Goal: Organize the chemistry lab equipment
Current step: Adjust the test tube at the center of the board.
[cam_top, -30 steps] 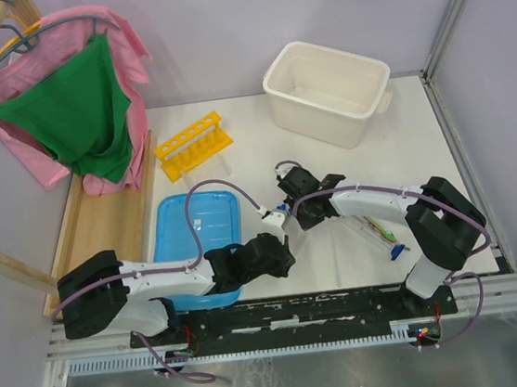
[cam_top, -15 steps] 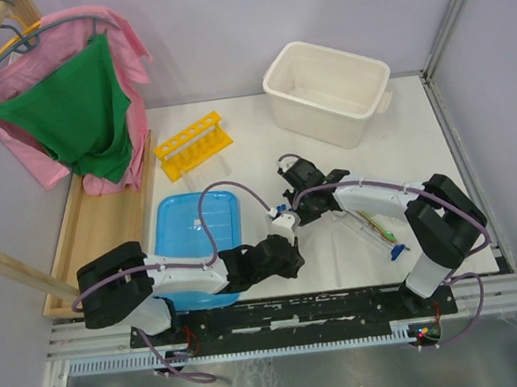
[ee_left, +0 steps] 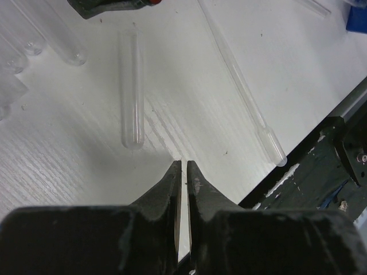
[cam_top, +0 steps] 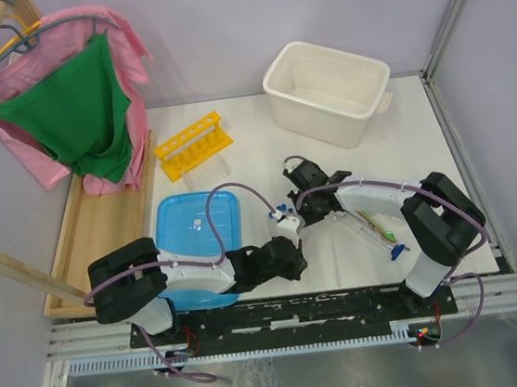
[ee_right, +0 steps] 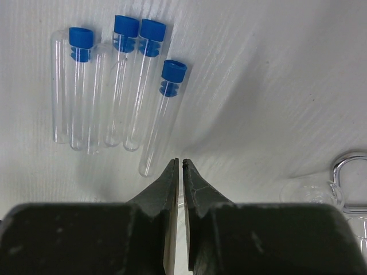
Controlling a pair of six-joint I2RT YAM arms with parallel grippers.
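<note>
Clear tubes capped blue — yellow rack, white tub

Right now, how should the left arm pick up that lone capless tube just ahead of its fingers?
Grip the clear tube around its middle, coming straight down with one finger on each long side. It lies flat on the table with bare surface either side, while its rounded end would probably slip. The left gripper is shut, so it must open first.

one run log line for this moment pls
left gripper: shut, empty, near uncapped clear tube | right gripper: shut, empty, near blue-capped clear tubes lying flat
</note>
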